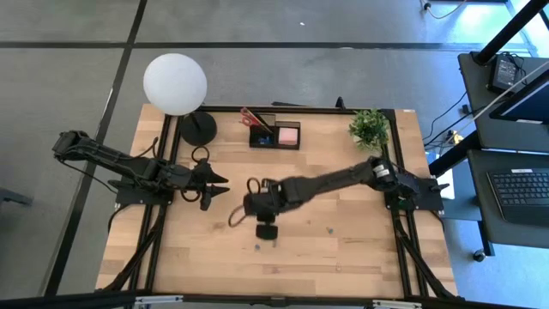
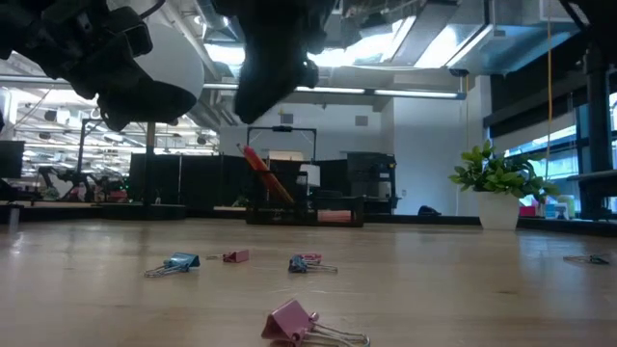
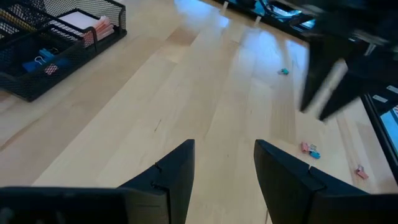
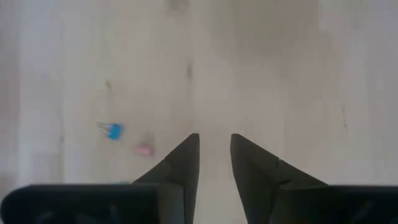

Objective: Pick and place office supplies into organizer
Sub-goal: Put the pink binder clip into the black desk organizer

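The right gripper (image 4: 214,165) hangs above the bare table (image 1: 343,257) near its centre, fingers slightly parted and holding nothing, with a blue clip (image 4: 112,130) and a pink clip (image 4: 143,149) on the wood below it. The left gripper (image 3: 224,171) hovers left of centre, fingers apart and empty. The organizer (image 1: 274,136) stands at the table's far edge, holding the red-handled scissors (image 1: 253,118) and pink sticky-note pad (image 1: 288,135).

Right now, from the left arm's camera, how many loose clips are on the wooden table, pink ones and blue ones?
Pink clips: 2
Blue clips: 2
Total: 4
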